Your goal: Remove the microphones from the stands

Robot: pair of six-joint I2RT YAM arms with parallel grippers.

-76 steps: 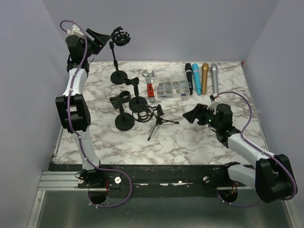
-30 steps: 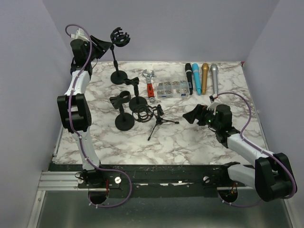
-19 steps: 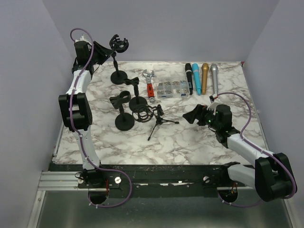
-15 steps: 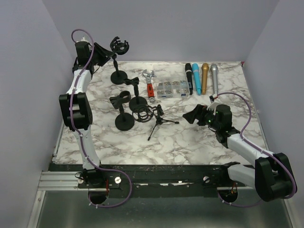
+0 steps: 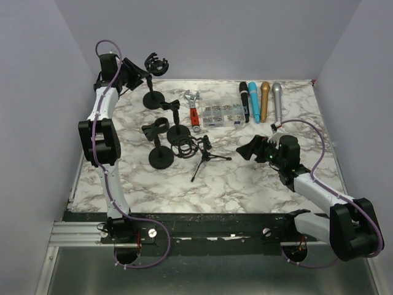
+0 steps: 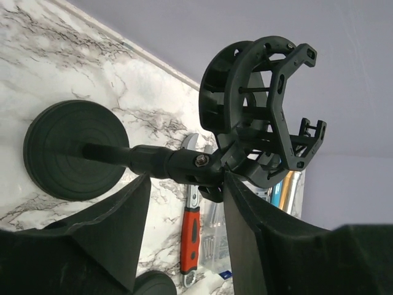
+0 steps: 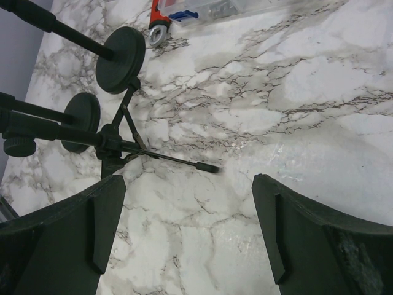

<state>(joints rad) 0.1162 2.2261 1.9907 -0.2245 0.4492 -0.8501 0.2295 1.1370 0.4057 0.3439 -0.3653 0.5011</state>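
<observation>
The black microphone stand stands at the back left on its round base. Its cradle holds nothing. My left gripper is half open around the stand, its fingertips against the swivel joint just under the cradle and a gap between them. Several microphones lie side by side at the back right: black, blue, gold and silver. My right gripper hangs wide open and low over bare marble, holding nothing.
Two shorter black stands and a small tripod crowd the table's middle. A red-handled wrench and a clear parts box lie behind them. Grey walls close in the left and back edges.
My left gripper has moved down together with the stand's cradle, while the base stayed put. The right arm has not moved.
</observation>
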